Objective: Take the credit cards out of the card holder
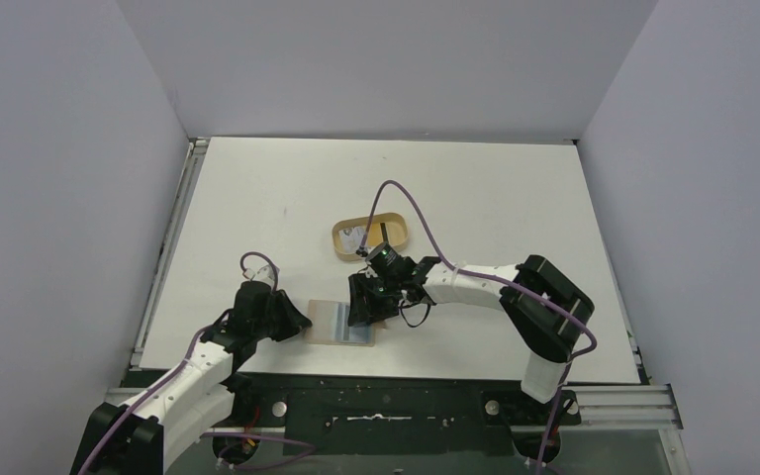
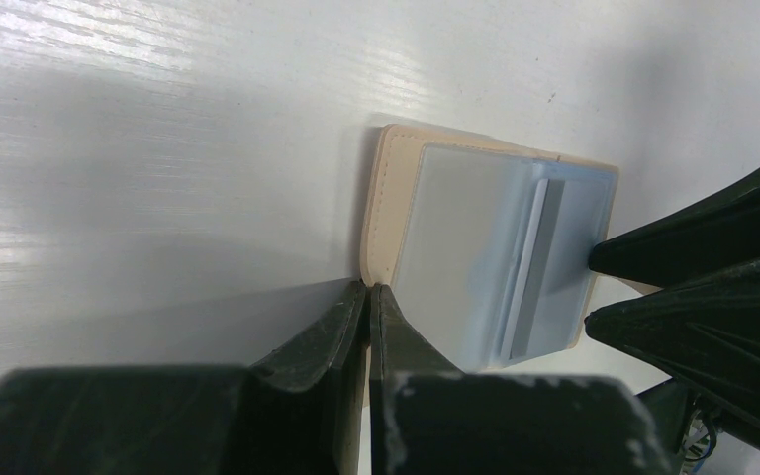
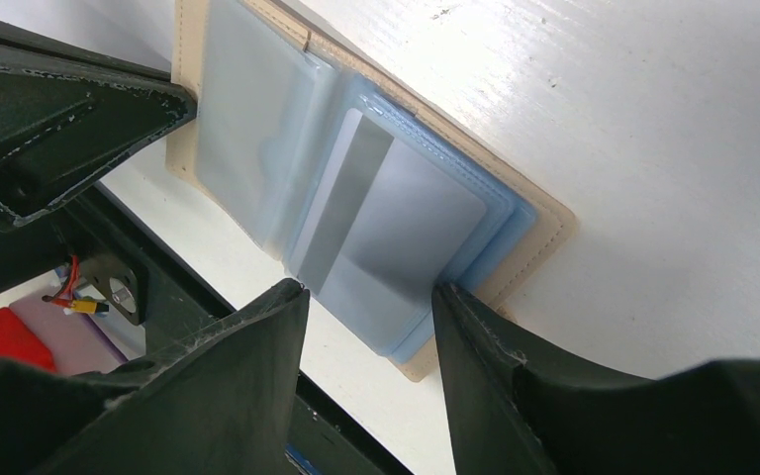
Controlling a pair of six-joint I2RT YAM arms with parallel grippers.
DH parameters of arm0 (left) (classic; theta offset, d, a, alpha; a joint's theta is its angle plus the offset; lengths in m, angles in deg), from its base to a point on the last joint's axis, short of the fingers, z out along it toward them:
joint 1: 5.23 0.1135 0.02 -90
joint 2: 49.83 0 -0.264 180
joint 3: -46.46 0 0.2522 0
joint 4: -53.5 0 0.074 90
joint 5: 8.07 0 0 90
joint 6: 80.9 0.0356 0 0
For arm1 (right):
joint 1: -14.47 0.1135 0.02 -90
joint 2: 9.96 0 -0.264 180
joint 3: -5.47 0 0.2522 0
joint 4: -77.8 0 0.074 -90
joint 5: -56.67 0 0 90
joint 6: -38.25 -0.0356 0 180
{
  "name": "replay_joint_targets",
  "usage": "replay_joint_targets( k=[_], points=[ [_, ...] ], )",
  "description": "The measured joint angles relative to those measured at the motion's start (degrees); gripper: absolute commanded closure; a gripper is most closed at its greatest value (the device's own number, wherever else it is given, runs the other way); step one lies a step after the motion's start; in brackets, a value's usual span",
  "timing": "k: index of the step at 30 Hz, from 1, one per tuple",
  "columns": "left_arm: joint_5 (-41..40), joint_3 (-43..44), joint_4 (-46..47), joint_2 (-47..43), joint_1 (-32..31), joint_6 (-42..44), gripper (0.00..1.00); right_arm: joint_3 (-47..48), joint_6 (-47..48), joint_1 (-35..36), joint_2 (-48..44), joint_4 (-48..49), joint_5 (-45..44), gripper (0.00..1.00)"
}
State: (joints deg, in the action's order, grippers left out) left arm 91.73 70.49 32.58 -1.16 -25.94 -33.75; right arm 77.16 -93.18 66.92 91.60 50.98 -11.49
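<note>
The tan card holder [image 1: 329, 323] lies open and flat near the table's front edge, with clear sleeves inside. A pale credit card [image 3: 406, 228] with a grey stripe lies on its right half, over blue sleeve edges. My right gripper [image 3: 369, 292] is partly open and straddles that card. One fingertip stands at the card's corner, the other against the sleeve edges. In the top view the right gripper [image 1: 363, 315] sits over the holder's right half. My left gripper [image 2: 368, 287] is shut, its tips pressed against the card holder's [image 2: 386, 198] tan left edge.
An oval tan tray [image 1: 340, 237] with small items in it stands just behind the right gripper. The table's front edge and the black base rail [image 1: 396, 396] run close in front of the holder. Grey walls enclose the table on three sides.
</note>
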Motion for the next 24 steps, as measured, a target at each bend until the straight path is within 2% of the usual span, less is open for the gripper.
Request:
replay_joint_targets(
  k=[9,17,24],
  points=[
    [0.00,0.00,0.00,0.00,0.00,0.00,1.00,1.16,-0.33,0.66,0.57,0.02,0.00,0.49],
    [0.00,0.00,0.02,0.00,0.00,0.02,1.00,2.73,-2.27,2.36,3.02,3.78,1.07,0.50],
    [0.00,0.00,0.02,0.00,0.00,0.02,1.00,2.71,-2.73,2.38,2.93,4.00,0.98,0.40]
  ],
)
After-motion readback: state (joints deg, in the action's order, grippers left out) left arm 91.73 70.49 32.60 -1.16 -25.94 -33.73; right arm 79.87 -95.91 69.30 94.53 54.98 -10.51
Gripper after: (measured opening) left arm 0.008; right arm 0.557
